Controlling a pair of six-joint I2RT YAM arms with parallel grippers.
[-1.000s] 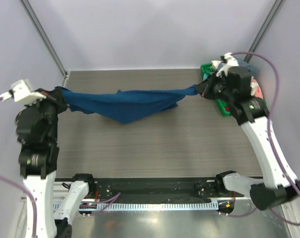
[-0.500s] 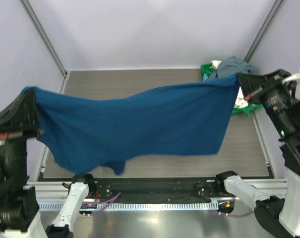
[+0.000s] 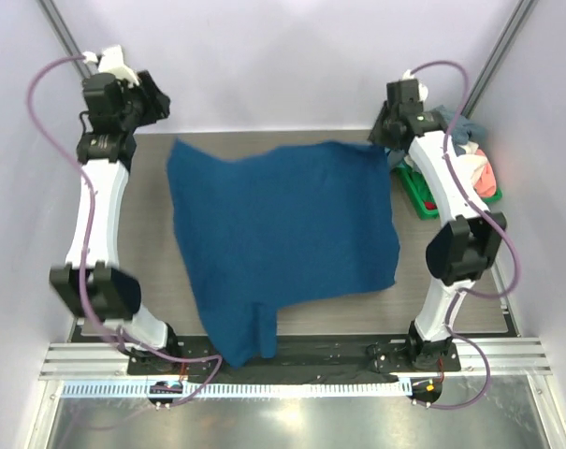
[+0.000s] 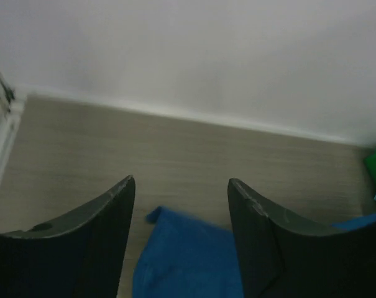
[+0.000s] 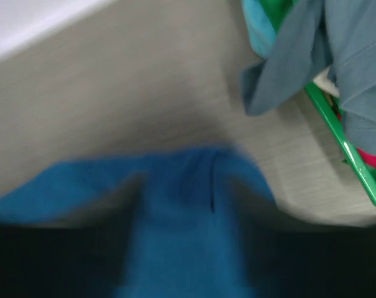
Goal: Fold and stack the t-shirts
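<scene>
top: blue t-shirt [image 3: 283, 234] just let go, its far edge still dropping onto the surface [image 3: 384, 275], left gripper [image 3: 152, 101] and right gripper [image 3: 385, 145] at its far corners; we judge the first fold next, needing fresh edge grips | left wrist: jaws apart, empty, over the far-left corner | right wrist: blurred, jaws' state we cannot tell; grey-blue shirt [image 5: 318, 56] drapes over the green basket [image 5: 352, 161]
</scene>
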